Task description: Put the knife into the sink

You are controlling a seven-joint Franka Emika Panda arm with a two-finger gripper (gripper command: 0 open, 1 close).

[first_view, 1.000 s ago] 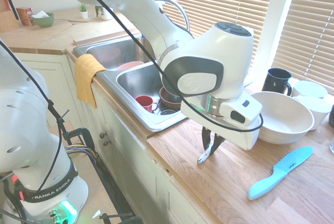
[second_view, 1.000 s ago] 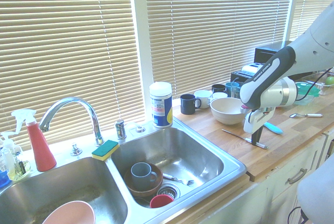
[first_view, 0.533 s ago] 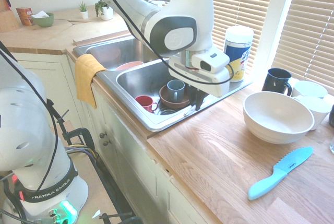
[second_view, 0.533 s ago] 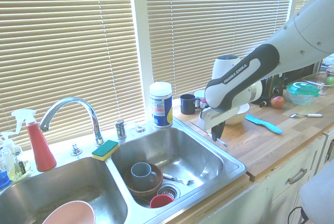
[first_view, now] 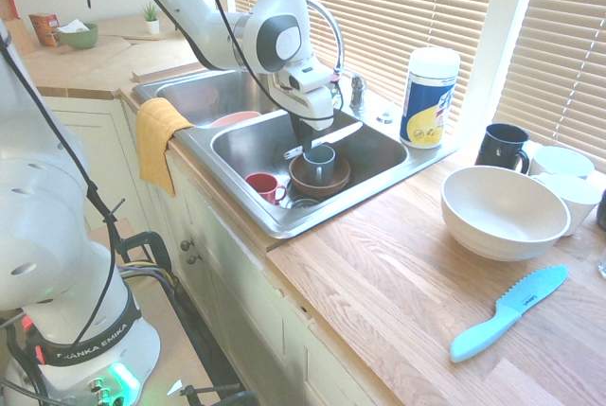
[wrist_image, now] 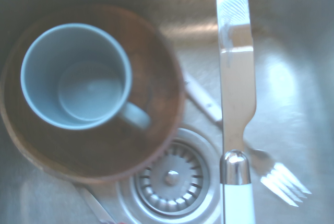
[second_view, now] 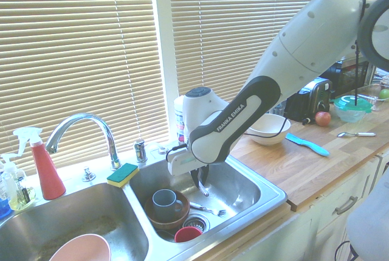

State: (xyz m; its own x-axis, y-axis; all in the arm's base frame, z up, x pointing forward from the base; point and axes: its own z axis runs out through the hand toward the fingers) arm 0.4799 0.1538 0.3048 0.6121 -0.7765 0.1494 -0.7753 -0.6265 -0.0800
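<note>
The gripper (first_view: 309, 133) hangs low over the right-hand basin of the sink (first_view: 383, 167), fingers closed on the knife (first_view: 323, 140); the knife is carried clear of the basin floor, lying roughly level and slanting a little, blade reaching out to one side of the fingers; in the wrist view the knife (wrist_image: 233, 78) runs the length of the picture, its whitish handle at the bottom edge.

Directly below stand a grey mug (first_view: 318, 162) inside a brown bowl (first_view: 320, 179), with a red cup (first_view: 264, 185) just beside them; a fork (wrist_image: 271, 171) and the drain strainer (wrist_image: 171, 177) lie on the basin floor under the knife.

Risks, as judged: released from this height, the knife would likely strike the mug rim or bowl edge and glance off, possibly chipping the crockery; it may come to rest propped across the mug rather than flat on the steel; lowering further invites the fingers or blade to knock the mug; landing across the fork is harmless but noisy.

Not determinable: the grasp point itself is masked by the gripper body in both exterior views; the gap between knife and mug cannot be judged; the wrist picture is soft, and a pale strip beside the bowl cannot be identified; the left basin is partly hidden by the arm.
</note>
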